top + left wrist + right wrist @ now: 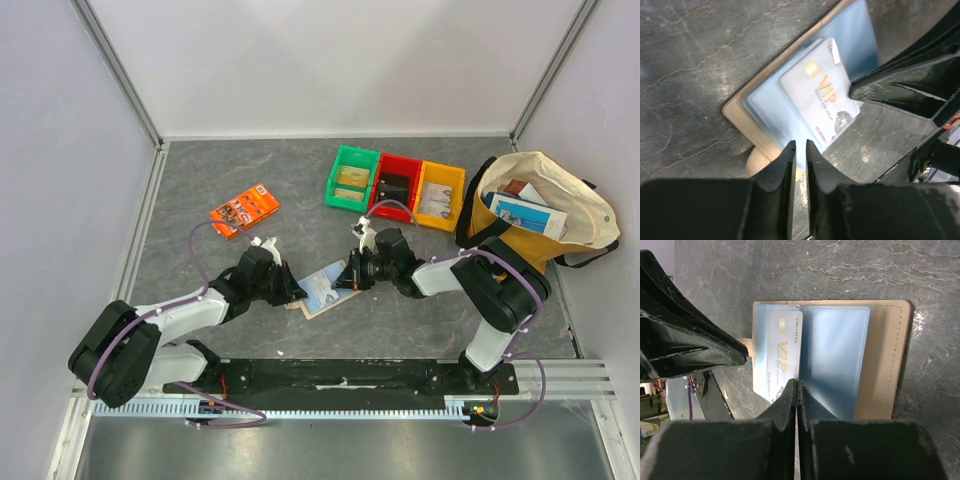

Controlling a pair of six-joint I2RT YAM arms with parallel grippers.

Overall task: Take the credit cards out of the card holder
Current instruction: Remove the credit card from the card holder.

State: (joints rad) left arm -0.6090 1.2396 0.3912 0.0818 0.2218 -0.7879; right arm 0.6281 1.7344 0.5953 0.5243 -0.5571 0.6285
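The beige card holder (pixel 318 308) lies open on the grey table between my two grippers, pale blue sleeves facing up. It also shows in the left wrist view (pixel 735 112) and the right wrist view (pixel 885 360). A whitish credit card (pixel 822 95) printed "VIP" sticks partly out of one sleeve; it also shows in the right wrist view (pixel 777 350) and the top view (pixel 325 283). My right gripper (pixel 345 278) (pixel 798 384) is shut with its tips on the card's edge. My left gripper (pixel 298 292) (pixel 800 145) is moving at the holder's opposite edge, jaws shut to a narrow slit with nothing between them.
An orange picture packet (pixel 244 210) lies at the back left. Green (pixel 352 178), red (pixel 396 186) and yellow (pixel 440 195) bins stand in a row at the back. A cream tote bag (pixel 545 215) with items inside sits at the right. White walls enclose the table.
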